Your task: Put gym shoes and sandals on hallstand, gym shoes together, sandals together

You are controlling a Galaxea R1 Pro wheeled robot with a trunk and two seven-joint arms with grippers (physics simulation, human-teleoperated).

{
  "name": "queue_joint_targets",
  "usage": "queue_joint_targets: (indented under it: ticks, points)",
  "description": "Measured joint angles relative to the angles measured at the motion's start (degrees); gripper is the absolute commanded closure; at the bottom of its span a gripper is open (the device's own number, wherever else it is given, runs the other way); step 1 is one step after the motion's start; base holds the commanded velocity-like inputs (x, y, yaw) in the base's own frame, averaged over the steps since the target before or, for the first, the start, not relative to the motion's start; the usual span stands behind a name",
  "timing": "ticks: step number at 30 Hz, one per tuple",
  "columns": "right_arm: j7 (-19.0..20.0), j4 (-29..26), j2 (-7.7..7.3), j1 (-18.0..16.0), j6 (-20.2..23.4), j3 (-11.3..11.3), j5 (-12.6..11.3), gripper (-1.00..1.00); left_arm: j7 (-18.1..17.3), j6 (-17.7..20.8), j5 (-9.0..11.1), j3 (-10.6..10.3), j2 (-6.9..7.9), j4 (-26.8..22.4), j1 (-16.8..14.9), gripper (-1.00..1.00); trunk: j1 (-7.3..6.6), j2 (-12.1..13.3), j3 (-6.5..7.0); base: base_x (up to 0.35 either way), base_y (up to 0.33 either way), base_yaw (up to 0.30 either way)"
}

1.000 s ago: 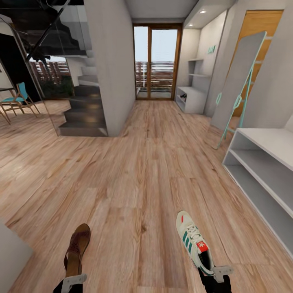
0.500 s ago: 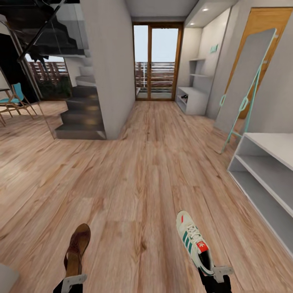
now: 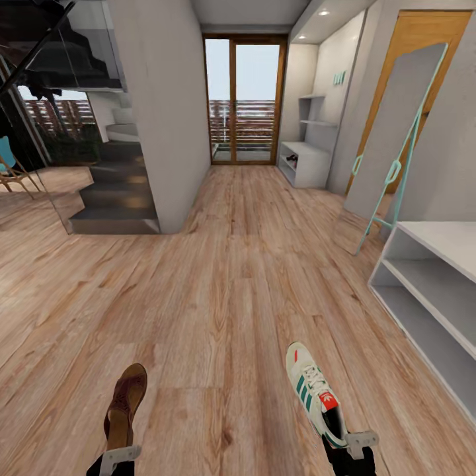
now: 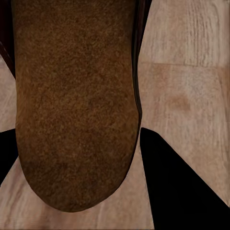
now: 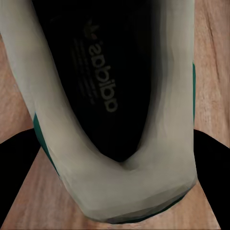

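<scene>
One brown sandal (image 3: 124, 404) is held above the corridor floor (image 3: 231, 277) at the head view's lower left, with my left gripper (image 3: 120, 453) shut on its heel end. In the left wrist view its footbed (image 4: 72, 96) lies between the dark fingers (image 4: 191, 191). My right gripper (image 3: 350, 441) is shut on the heel of a white gym shoe (image 3: 311, 390) with teal stripes. The right wrist view looks into its dark insole (image 5: 103, 81). The hallstand (image 3: 305, 162), with stepped wall shelves above it, stands far down the corridor on the right.
A plain white low bench (image 3: 433, 291) with open shelves stands close on the right. A tilted floor mirror (image 3: 390, 132) leans beyond it. A grey wall (image 3: 158, 112) and dark stairs (image 3: 112, 198) stand on the left, with glass doors (image 3: 241, 99) at the corridor's end.
The whole view has shifted, so the camera moved: the stairs slid left and the mirror and far wall look nearer. Both shoes stay in the grippers as before.
</scene>
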Motion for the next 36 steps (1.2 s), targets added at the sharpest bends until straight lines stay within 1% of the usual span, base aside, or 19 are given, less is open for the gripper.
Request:
queue_joint_targets:
  ticks: [36]
  points:
    - [-0.12,0.2,0.0,0.0,0.0,0.0,0.01,1.0,0.0,0.04,0.0,0.0,0.0,-0.01,0.0,1.0,0.0,0.0,0.0,0.339,0.0,-0.002]
